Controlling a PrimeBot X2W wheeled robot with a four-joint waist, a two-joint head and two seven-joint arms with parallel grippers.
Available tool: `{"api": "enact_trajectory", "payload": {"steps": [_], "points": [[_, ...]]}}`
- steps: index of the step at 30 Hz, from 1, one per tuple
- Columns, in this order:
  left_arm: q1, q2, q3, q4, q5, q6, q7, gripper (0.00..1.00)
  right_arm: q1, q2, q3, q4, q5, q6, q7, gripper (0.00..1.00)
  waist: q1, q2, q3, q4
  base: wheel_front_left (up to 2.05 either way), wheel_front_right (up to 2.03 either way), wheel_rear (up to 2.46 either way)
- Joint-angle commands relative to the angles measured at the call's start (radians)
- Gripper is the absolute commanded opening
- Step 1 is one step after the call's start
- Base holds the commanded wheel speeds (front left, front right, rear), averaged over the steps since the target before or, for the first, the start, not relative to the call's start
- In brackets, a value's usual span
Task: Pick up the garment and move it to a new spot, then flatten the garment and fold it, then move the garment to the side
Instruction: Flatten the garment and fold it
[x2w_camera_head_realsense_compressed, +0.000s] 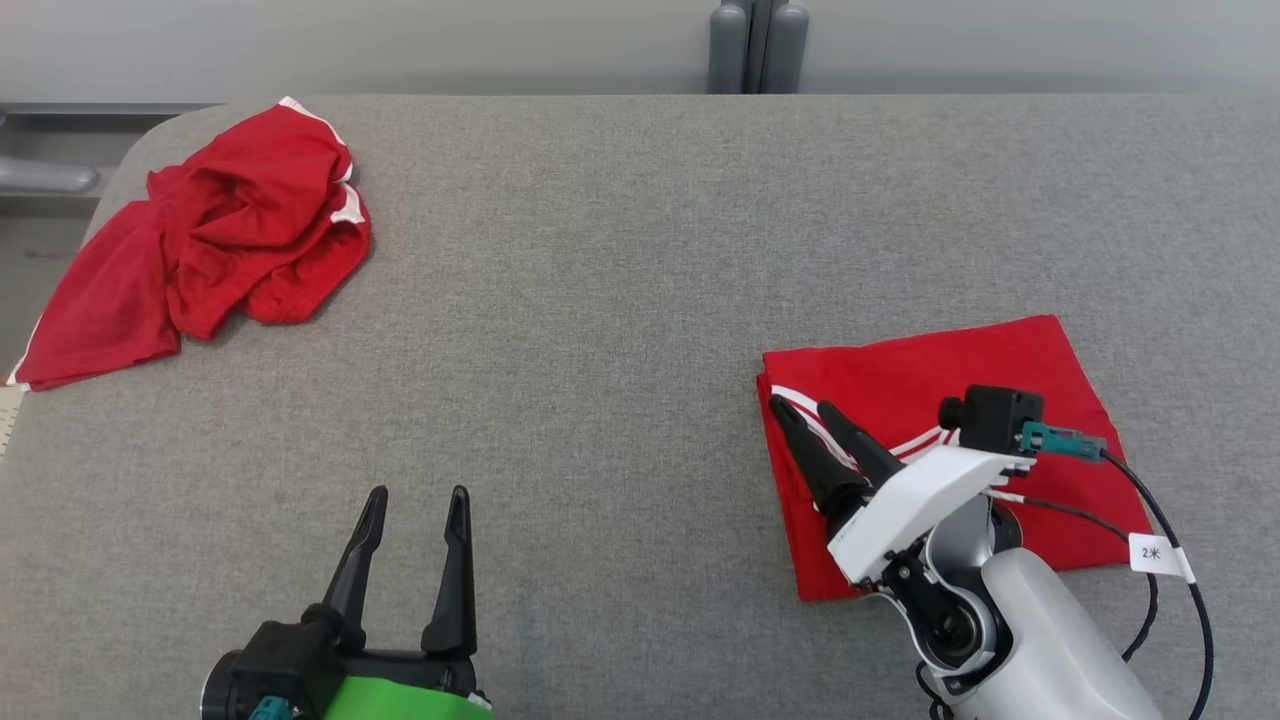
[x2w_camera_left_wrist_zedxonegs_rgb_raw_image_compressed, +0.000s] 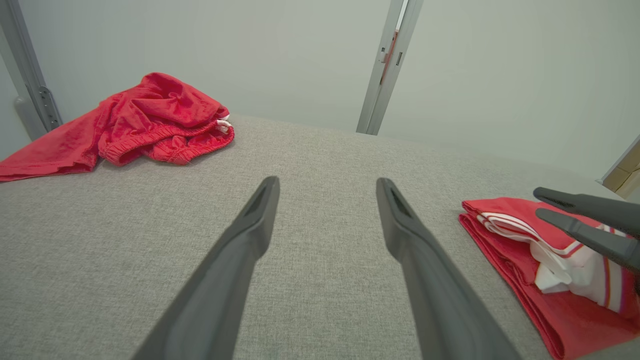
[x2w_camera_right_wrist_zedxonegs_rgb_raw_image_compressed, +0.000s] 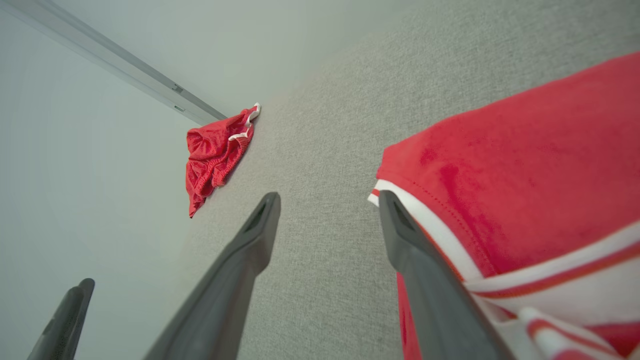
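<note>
Left end effector (x2w_camera_head_realsense_compressed: 419, 495) hovers wide and empty. Right end effector (x2w_camera_head_realsense_compressed: 803, 404), also spread wide, sits over the folded red garment (x2w_camera_head_realsense_compressed: 1040, 370), white-striped, on the grey counter's (x2w_camera_head_realsense_compressed: 640, 300) right side. Cable tag (x2w_camera_head_realsense_compressed: 1155, 553) reads "2米". Crumpled red garment (x2w_camera_head_realsense_compressed: 230, 230) lies far left.

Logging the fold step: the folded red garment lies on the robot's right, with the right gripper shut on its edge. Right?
No: the right gripper is open, fingers apart at the edge of the folded red garment, as the right wrist view shows. The rest holds.
</note>
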Motion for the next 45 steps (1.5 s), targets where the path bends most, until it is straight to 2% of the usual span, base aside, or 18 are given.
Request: {"api": "enact_trajectory", "payload": {"steps": [1,7,10,13,16,19,23,25,26,27,29,30,37,45], "points": [[0.014,0.001,0.004,-0.001,0.009,-0.001,-0.003,1.00,0.021,-0.005,0.006,-0.031,-0.003,0.000,-0.015,1.00,0.0000,0.0000,-0.002,-0.004,0.00,0.00,0.00],[0.024,0.001,0.012,-0.008,0.012,0.008,-0.003,1.00,0.091,-0.010,-0.025,-0.260,-0.072,0.000,-0.041,1.00,0.0000,0.0000,-0.007,-0.021,0.00,0.00,0.00],[0.026,0.001,0.013,-0.009,0.013,0.008,-0.003,1.00,0.139,-0.036,-0.092,-0.372,-0.142,0.000,-0.066,1.00,0.0000,0.0000,-0.010,-0.029,0.00,0.00,0.00],[0.026,0.001,0.015,-0.012,0.015,0.009,-0.003,1.00,0.186,-0.048,-0.173,-0.428,-0.176,0.000,-0.083,1.00,0.0000,0.0000,-0.009,-0.034,0.00,0.00,0.00],[0.022,0.001,0.014,-0.012,0.017,0.005,-0.003,1.00,0.239,-0.075,-0.259,-0.418,-0.239,0.000,-0.109,1.00,0.0000,0.0000,-0.011,-0.034,0.00,0.00,0.00],[0.021,0.001,0.015,-0.010,0.018,0.002,-0.003,1.00,0.275,-0.096,-0.302,-0.372,-0.303,0.000,-0.145,1.00,0.0000,0.0000,-0.012,-0.032,0.00,0.00,0.00],[0.022,0.001,0.013,-0.005,0.018,0.001,-0.003,1.00,0.309,-0.116,-0.303,-0.269,-0.388,0.000,-0.213,1.00,0.0000,0.0000,-0.018,-0.029,0.00,0.00,0.00],[0.022,0.001,0.010,-0.003,0.017,0.001,-0.003,1.00,0.320,-0.120,-0.272,-0.213,-0.427,0.000,-0.241,1.00,0.0000,0.0000,-0.021,-0.025,0.00,0.00,0.00],[0.022,0.001,0.009,-0.002,0.016,0.001,-0.003,1.00,0.322,-0.116,-0.258,-0.183,-0.442,0.000,-0.254,0.84,0.0000,0.0000,-0.022,-0.023,0.00,0.00,0.00],[0.021,0.001,0.008,-0.002,0.015,0.002,-0.003,1.00,0.323,-0.116,-0.237,-0.157,-0.451,0.000,-0.257,0.54,0.0000,0.0000,-0.022,-0.021,0.00,0.00,0.00],[0.021,0.001,0.008,-0.002,0.014,0.002,-0.003,1.00,0.314,-0.118,-0.199,-0.100,-0.466,0.000,-0.262,0.10,0.0000,0.0000,-0.022,-0.018,0.00,0.00,0.00],[0.020,0.001,0.008,-0.001,0.015,0.002,-0.003,1.00,0.307,-0.119,-0.168,-0.067,-0.469,0.000,-0.258,0.00,0.0000,0.0000,-0.022,-0.016,0.00,0.00,0.00],[0.005,0.001,0.008,-0.002,0.011,0.000,-0.003,1.00,0.224,-0.076,-0.031,0.089,-0.470,0.000,-0.261,0.00,0.0000,0.0000,-0.006,-0.004,0.00,0.00,0.00],[-0.003,0.001,0.003,0.001,0.005,0.005,-0.003,1.00,0.153,-0.062,0.090,0.153,-0.462,0.000,-0.282,0.00,0.0000,0.0000,-0.003,0.016,0.00,0.00,0.00]]}}
